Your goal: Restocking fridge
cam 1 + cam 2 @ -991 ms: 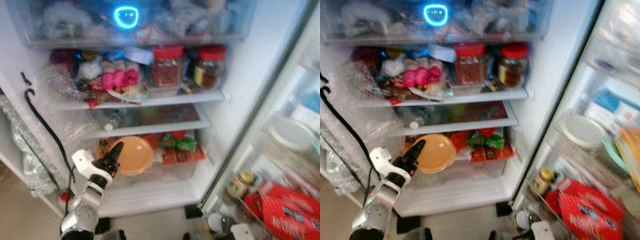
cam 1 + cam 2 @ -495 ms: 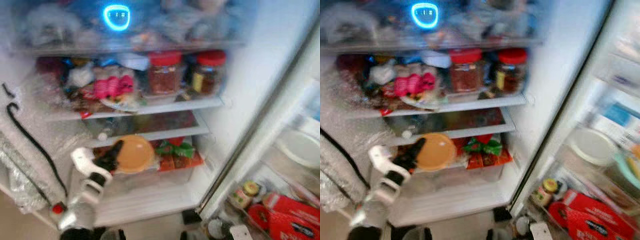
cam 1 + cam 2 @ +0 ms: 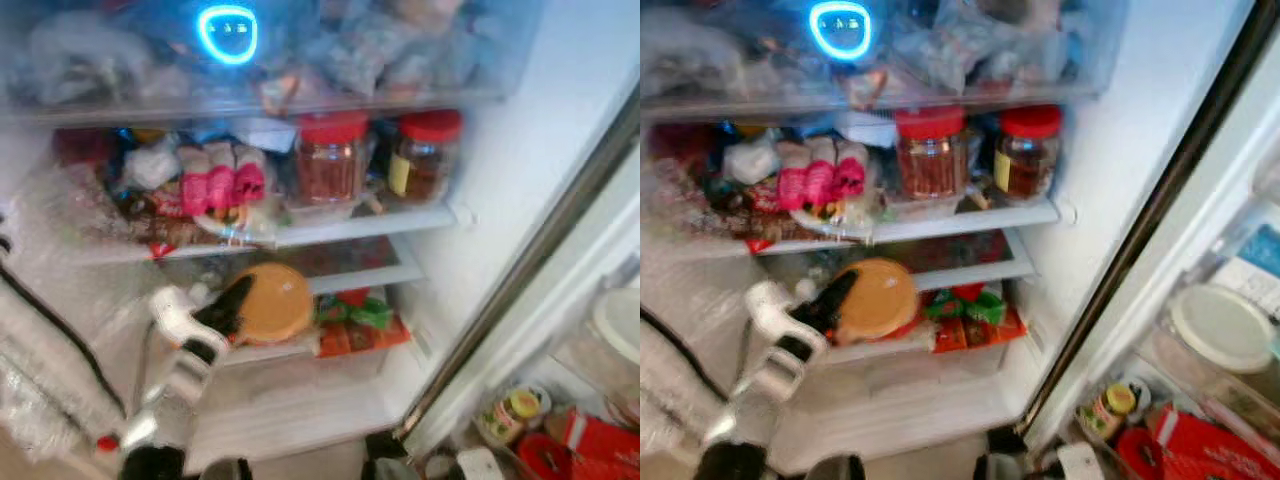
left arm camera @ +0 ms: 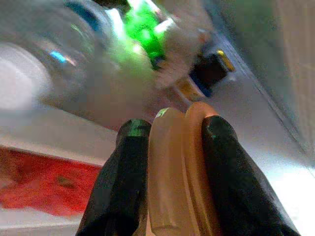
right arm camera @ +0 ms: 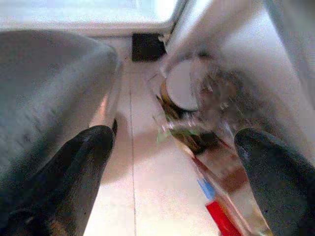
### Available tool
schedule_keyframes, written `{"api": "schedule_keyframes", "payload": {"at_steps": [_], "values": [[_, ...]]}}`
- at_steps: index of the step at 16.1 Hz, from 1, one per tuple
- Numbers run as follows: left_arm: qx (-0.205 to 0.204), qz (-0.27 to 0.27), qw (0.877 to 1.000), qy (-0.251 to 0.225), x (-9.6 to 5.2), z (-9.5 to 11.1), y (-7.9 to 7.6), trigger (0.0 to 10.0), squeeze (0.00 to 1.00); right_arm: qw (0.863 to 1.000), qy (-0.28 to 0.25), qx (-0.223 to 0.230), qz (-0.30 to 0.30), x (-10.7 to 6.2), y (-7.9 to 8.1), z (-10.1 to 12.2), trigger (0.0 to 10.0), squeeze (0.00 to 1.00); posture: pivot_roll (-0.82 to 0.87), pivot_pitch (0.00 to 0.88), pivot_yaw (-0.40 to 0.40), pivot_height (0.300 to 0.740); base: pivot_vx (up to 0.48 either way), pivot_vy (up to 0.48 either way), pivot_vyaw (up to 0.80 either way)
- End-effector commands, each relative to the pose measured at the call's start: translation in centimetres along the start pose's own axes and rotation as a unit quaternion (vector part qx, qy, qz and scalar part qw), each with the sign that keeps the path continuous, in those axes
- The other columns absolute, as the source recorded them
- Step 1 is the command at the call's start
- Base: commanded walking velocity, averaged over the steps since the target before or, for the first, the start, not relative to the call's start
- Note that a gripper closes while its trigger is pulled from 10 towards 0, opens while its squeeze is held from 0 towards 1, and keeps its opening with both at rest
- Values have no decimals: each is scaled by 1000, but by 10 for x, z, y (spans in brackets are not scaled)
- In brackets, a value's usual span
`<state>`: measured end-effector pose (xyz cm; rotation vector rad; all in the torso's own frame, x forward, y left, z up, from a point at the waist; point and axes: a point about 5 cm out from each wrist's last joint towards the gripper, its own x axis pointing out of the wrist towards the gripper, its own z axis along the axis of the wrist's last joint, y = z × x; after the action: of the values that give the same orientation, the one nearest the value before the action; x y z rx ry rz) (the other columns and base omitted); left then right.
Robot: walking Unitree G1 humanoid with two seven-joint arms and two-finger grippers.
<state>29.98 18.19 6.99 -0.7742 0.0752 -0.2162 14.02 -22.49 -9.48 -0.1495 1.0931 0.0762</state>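
My left gripper (image 3: 232, 305) is shut on the edge of a round tan lidded container (image 3: 272, 303), held up in front of the fridge's narrow middle shelf (image 3: 370, 277). In the left wrist view both black fingers (image 4: 123, 182) clamp the container's rim (image 4: 178, 172). Behind it lie red and green packets (image 3: 360, 322) on the lower shelf. My right gripper (image 5: 172, 162) hangs low with its fingers spread wide, over the floor by the door's bottom.
Two red-lidded jars (image 3: 330, 155) and pink packets (image 3: 218, 184) crowd the upper shelf. A blue-lit ring (image 3: 228, 32) glows on the top drawer. The open door (image 3: 590, 330) at right holds a white-lidded tub (image 3: 1223, 326), a small jar (image 3: 508, 412) and red packs (image 3: 600, 445). Bubble wrap (image 3: 40, 330) hangs at left.
My left gripper has moved the tan container a little, keeping it at about the same height. The camera has also shifted, moving the whole fridge in view.
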Motion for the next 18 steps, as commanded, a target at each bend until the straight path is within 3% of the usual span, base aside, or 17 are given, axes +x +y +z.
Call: {"api": "schedule_keyframes", "payload": {"at_steps": [1,8,12,18], "values": [[-8,-17,1000,4,7,-5,-9,10000,0,1000,-5,-1,-9,-1,-6,2,10000,0,-109,0,-48,631,255,0,0],[-12,4,1000,-14,24,-4,-13,10000,0,1000,-6,-2,-8,-1,-6,3,10000,0,-109,0,-47,631,36,0,0],[-11,53,998,-36,33,-3,-12,10000,0,1000,-6,-2,-7,-1,-5,3,10000,0,-108,0,-45,631,0,0,0],[-7,80,995,-63,57,4,-23,10000,0,1000,-6,-1,-7,-1,-5,2,10000,0,-119,0,-43,631,0,0,0]]}}
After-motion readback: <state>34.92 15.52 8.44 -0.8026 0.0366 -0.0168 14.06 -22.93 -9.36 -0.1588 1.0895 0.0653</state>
